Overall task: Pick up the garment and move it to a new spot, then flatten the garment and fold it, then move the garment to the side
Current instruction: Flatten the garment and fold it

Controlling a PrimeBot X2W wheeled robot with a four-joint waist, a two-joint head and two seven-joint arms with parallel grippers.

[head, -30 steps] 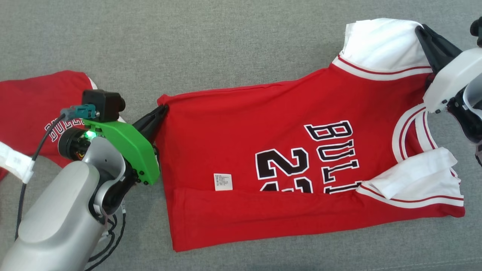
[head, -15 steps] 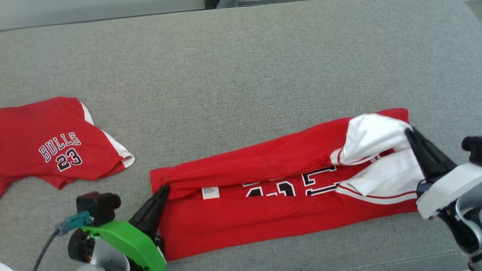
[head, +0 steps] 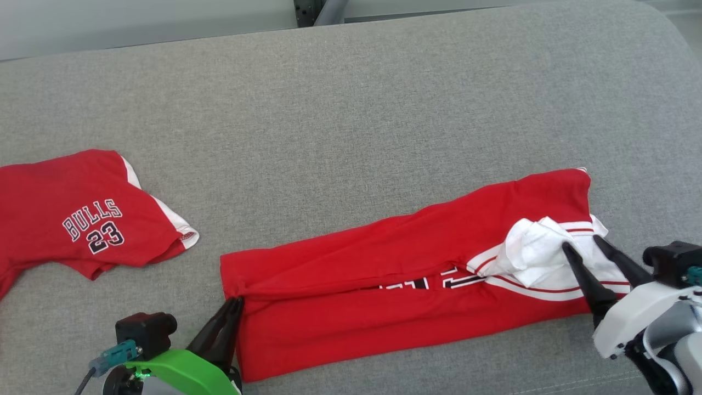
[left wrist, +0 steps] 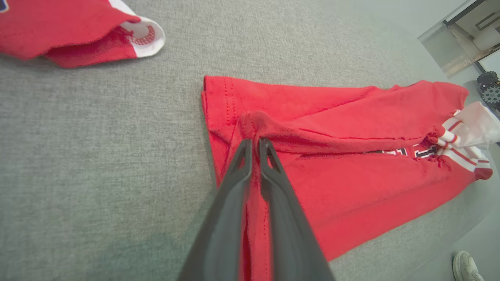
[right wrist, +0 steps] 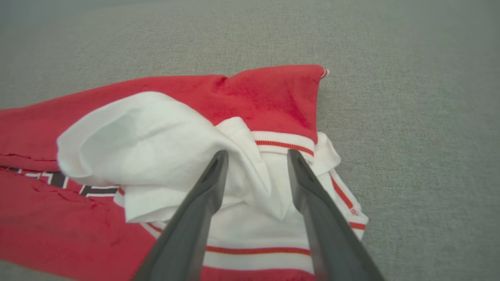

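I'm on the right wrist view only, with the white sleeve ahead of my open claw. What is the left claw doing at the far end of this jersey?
Observer: The left claw is pinched shut on a bunched ridge of cloth at the hem end of the folded jersey.
Operator: Anything else lying on the cushion?
Observer: Yes, a second red jersey printed BULLS 23 lies apart from yours, off to the robot's left on the grey cushion.
Operator: Anyone near?
Observer: A pale shoe shows on the floor beyond the cushion's edge, in the left wrist view.
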